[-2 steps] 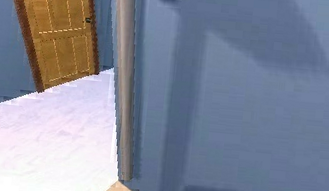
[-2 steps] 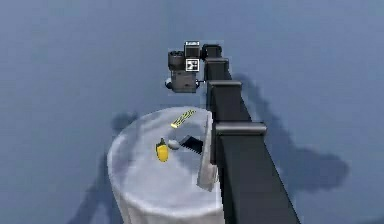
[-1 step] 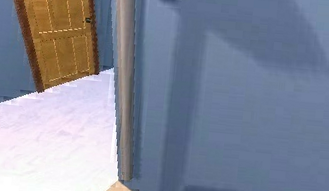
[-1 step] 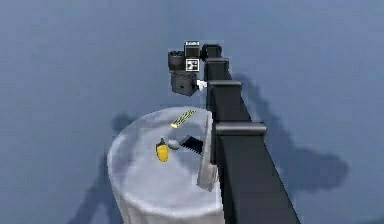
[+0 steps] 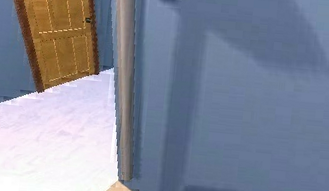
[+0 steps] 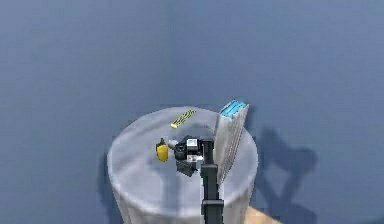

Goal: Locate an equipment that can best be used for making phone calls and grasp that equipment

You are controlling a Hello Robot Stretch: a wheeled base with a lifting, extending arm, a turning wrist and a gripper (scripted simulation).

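Phone (image 6: 182,120) is our best reading of the slim dark-and-yellow slab lying flat on the round grey worktop (image 6: 128,165) in the arm side view. The flat oblong shape fits, though it is too small for us to be sure. It lies near the worktop's far edge, its long axis slanting from lower left to upper right in the picture.

The hand (image 6: 176,153) sits at the end of the dark arm (image 6: 210,195), over the worktop's middle. The slab lies almost straight beyond it, farther out and apart from it. A small yellow blob (image 6: 161,151) rests on the worktop right at the fingers, so we cannot tell whether the hand holds anything. An upright pale box (image 6: 232,140) with a blue top stands just right of the arm.

We judge that the coming move calls for reaching farther out and taking the slab across its short side.

In the forward view we face a blue wall (image 5: 251,112) beside a grey upright post (image 5: 122,79). A wooden door (image 5: 59,23) stands beyond pale floor (image 5: 38,137).
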